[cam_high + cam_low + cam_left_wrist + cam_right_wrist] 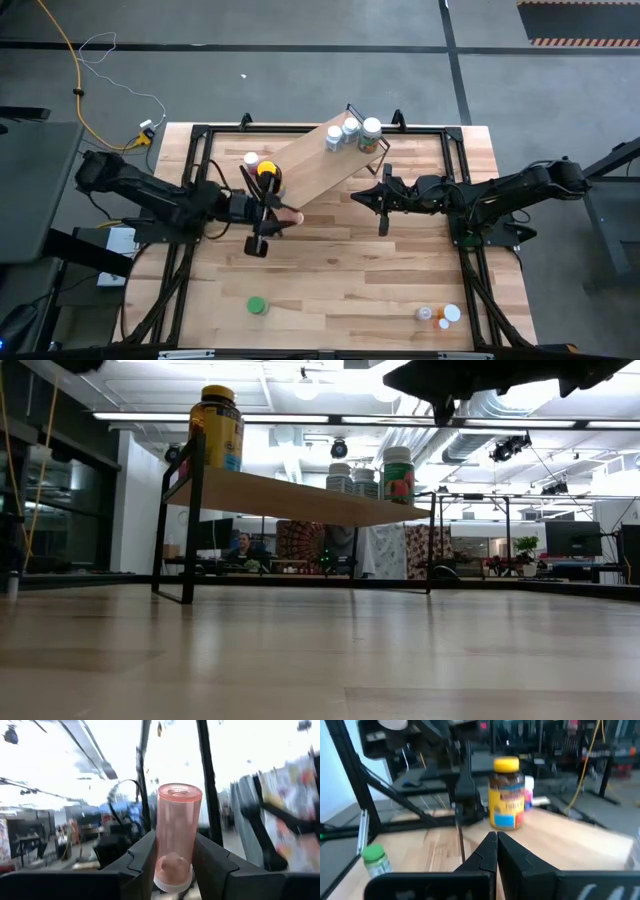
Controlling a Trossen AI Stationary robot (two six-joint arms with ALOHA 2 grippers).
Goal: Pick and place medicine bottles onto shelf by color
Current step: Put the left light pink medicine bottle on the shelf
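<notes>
We count five bottles on the light-wood shelf (322,160): three white-capped bottles (351,134) at one end, one amber jar (267,172) and one white bottle at the other. Our left gripper (173,862) clamps a translucent pink bottle (177,832) above the table (340,290); our right gripper (497,839) is closed, empty, beside the shelf.

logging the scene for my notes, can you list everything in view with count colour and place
shelf: one, light wood board with black wire ends, far middle of table
amber jar: one, yellow lid, shelf's left end
white-capped bottles: three, shelf's right end
white bottle: one, beside the amber jar
green bottle: one, near left of table
small bottles: about three, white and orange, near right
pink bottle: one, held in left gripper
right gripper: shut, empty, mid-table
</notes>
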